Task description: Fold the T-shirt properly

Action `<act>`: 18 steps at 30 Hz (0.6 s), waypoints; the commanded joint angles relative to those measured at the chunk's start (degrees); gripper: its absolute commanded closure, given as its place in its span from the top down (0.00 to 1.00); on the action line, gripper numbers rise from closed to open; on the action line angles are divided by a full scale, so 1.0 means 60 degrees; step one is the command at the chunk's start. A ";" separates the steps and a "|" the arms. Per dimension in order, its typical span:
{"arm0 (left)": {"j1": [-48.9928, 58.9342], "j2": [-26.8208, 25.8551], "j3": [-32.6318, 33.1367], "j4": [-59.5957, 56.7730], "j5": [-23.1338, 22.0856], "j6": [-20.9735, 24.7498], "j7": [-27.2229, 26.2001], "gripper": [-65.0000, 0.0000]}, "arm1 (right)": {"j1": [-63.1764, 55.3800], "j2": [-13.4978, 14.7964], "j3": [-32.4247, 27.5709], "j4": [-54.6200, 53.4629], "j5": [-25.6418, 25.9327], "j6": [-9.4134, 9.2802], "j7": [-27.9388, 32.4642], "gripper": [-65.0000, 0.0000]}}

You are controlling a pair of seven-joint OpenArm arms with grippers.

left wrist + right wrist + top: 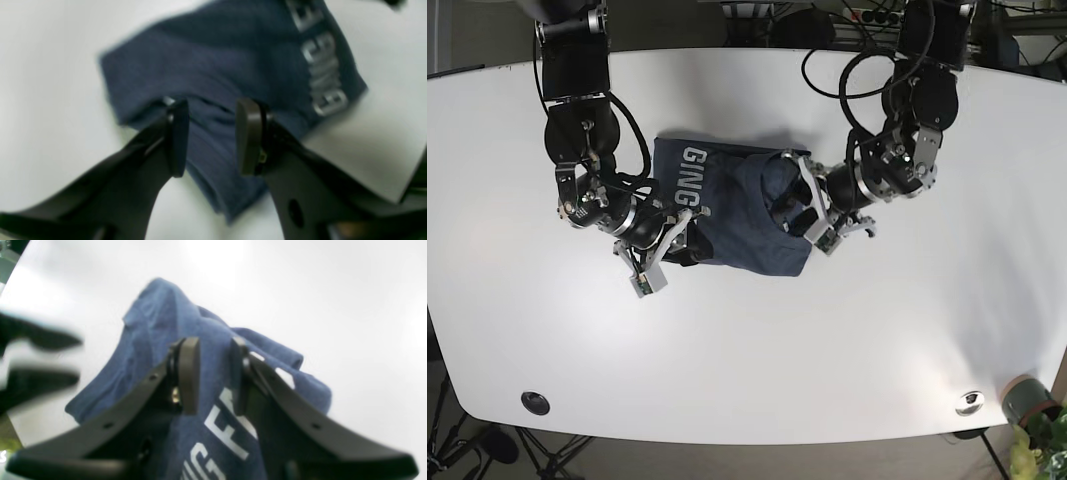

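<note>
A navy T-shirt [737, 210] with pale lettering [695, 170] lies partly folded in the middle of the white table. My left gripper [799, 208] is over its right side. In the left wrist view this gripper [213, 136] is open, its jaws well apart just above the shirt [217, 60], beside the lettering [322, 63]. My right gripper [679, 235] is at the shirt's lower left edge. In the right wrist view it [214, 373] is only a little open, with blue fabric [160, 333] and lettering [223, 426] showing in the gap. Both wrist views are blurred.
The white table [827, 350] spreads wide around the shirt. A black round fitting [534, 402] and a silver one [970, 401] sit near its front edge. A potted plant [1032, 420] stands off the right corner. Cables hang behind the arms at the back.
</note>
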 commanded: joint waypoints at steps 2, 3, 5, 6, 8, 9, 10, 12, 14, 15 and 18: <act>0.0178 -0.0018 -0.0064 0.0210 -0.0140 -0.0026 -0.0225 0.34 | 0.0392 0.0286 0.0060 -0.0462 0.0165 0.0125 0.0451 0.23; 0.0237 -0.0018 -0.0064 0.0137 -0.0125 -0.0026 -0.0239 0.34 | 0.0392 0.0330 0.0045 -0.0653 0.0165 0.0140 0.0627 0.23; 0.0310 -0.0018 -0.0064 -0.0273 -0.0125 -0.0026 -0.0239 0.34 | 0.0392 0.0403 0.0030 -0.1107 0.0165 0.0140 0.1139 0.23; 0.0325 -0.0018 -0.0064 -0.0508 -0.0125 -0.0026 -0.0254 0.34 | 0.0392 0.0447 0.0030 -0.1327 0.0165 0.0140 0.1330 0.23; 0.0266 -0.0018 -0.0064 -0.1035 -0.0125 -0.0026 -0.0269 0.33 | 0.0407 0.0564 -0.0014 -0.1898 0.0165 0.0154 0.1740 0.23; 0.0237 -0.0018 -0.0064 -0.1358 -0.0140 -0.0026 -0.0283 0.33 | 0.0421 0.0623 -0.0014 -0.2250 0.0165 0.0242 0.1960 0.23; 0.0164 -0.0018 -0.0064 -0.1533 -0.0140 -0.0026 -0.0371 0.33 | 0.0436 0.0623 -0.0014 -0.2455 0.0165 0.0345 0.2107 0.23; -0.0012 -0.0033 -0.0005 -0.2076 -0.0125 -0.0026 -0.0708 0.33 | 0.0597 0.0696 -0.0014 -0.3056 0.0165 0.0726 0.2517 0.23; -0.0071 -0.0135 0.0009 -0.2457 -0.0125 -0.0026 -0.0957 0.33 | 0.0641 0.0725 -0.0014 -0.3480 0.0165 0.0960 0.2751 0.23; -0.0115 -0.0194 0.0009 -0.2720 -0.0125 -0.0026 -0.1104 0.33 | 0.0671 0.0740 -0.0014 -0.3715 0.0165 0.1107 0.2912 0.23; -0.0364 -0.0208 0.0024 -0.3204 -0.0125 -0.0026 -0.1236 0.33 | 0.0671 0.0755 -0.0014 -0.4037 0.0165 0.1224 0.3293 0.23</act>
